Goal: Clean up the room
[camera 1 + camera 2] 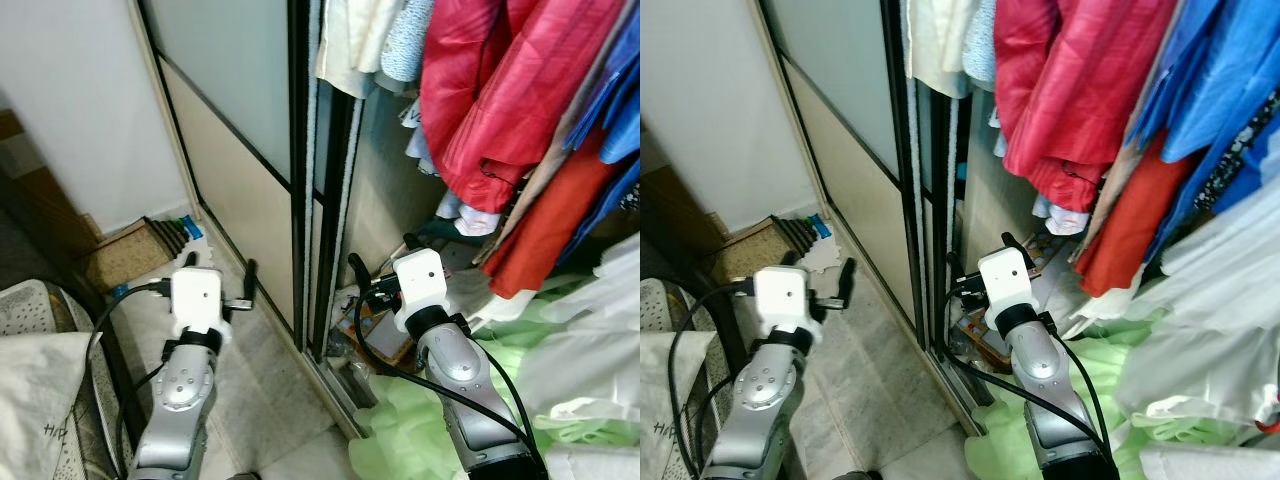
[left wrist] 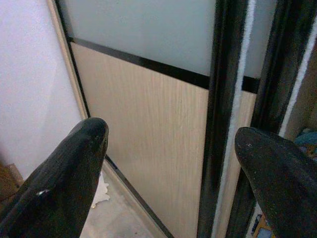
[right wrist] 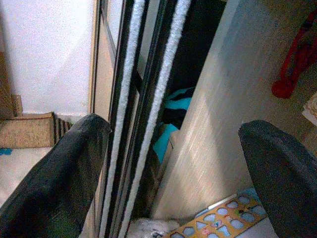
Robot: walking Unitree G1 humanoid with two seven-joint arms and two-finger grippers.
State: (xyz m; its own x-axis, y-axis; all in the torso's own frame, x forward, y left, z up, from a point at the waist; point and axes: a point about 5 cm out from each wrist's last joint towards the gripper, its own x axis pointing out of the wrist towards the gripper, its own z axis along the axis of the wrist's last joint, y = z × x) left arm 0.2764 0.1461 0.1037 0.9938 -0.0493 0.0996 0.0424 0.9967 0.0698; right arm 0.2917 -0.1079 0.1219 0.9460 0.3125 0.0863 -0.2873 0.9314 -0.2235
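While both arms reach forward at a wardrobe, the right gripper (image 1: 385,262) hangs spread and empty just inside the opening, beside the upright edge of the sliding door (image 1: 240,150). The left gripper (image 1: 222,275), also spread and empty, faces the door's wood panel from the floor (image 1: 270,400) side. A puzzle board (image 3: 223,220) lies low ahead of the right gripper, which looks nearer. Green cloth (image 1: 420,430) and hanging clothes (image 1: 480,90) crowd the right; left stays roomier.
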